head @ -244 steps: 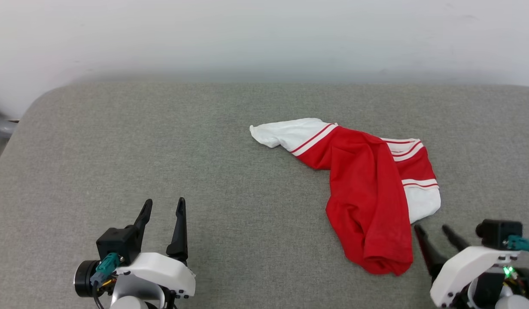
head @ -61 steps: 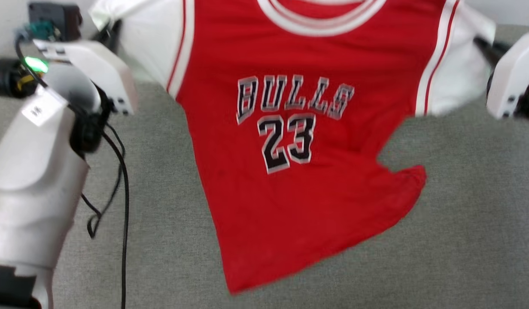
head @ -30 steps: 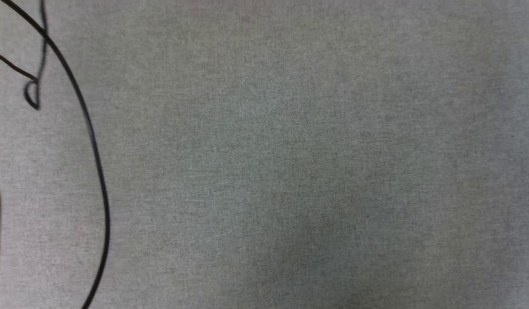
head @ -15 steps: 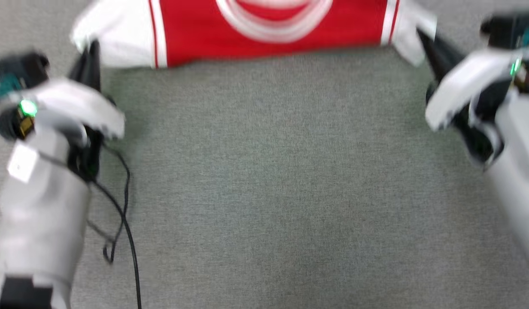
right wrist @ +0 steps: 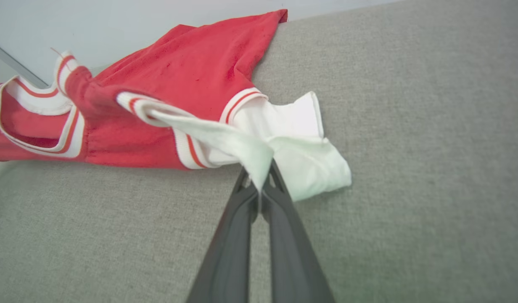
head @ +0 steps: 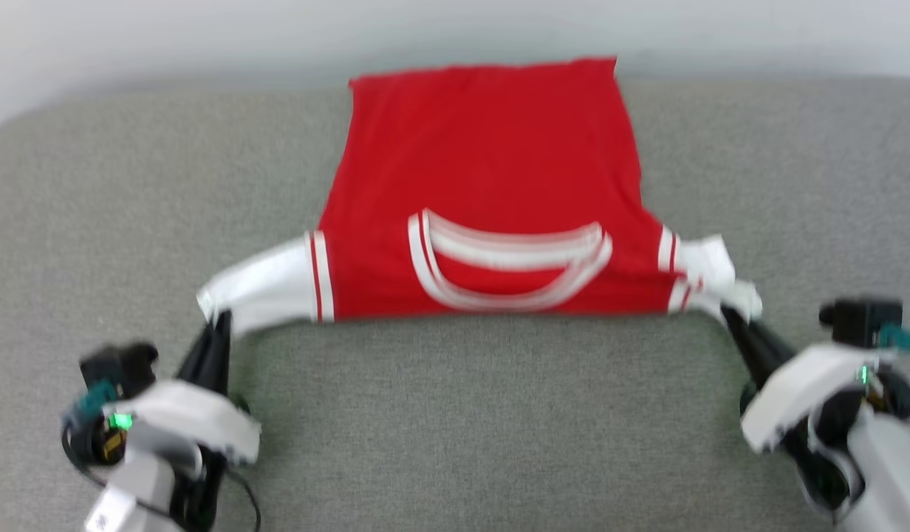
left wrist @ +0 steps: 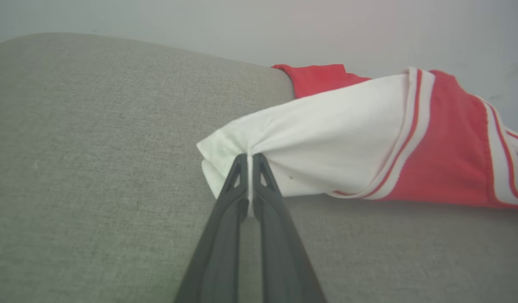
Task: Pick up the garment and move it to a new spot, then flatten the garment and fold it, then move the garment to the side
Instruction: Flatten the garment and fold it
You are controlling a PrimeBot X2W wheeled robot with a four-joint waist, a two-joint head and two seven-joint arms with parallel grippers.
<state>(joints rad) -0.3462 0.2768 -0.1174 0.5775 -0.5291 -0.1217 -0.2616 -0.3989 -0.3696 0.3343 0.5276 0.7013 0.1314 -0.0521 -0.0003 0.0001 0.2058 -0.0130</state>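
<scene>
Two grippers each pinch a white sleeve: the left gripper (head: 219, 325) is clamped on the tip of the left sleeve (left wrist: 318, 139), and the right gripper (head: 724, 314) is clamped on the bunched right sleeve (right wrist: 301, 168). The garment (head: 484, 185) lies ahead of both on the grey cushion (head: 484, 428). Its long axis runs straight away from the robot, with the collar (head: 507, 270) nearest and the hem (head: 484, 70) at the far edge by the wall (head: 455, 29). The shoulder line stretches between the two grips, so each arm is nearest its own sleeve, and any flattening pull likely goes back toward the robot and outward. The left sleeve is drawn out smooth, while the right one is twisted and folded over itself, which probably needs easing before a fold. Two seconds earlier the shirt hung in the air with its lettering facing the camera; now the body rests spread on the cushion with no lettering showing. The head camera has also shifted since then
</scene>
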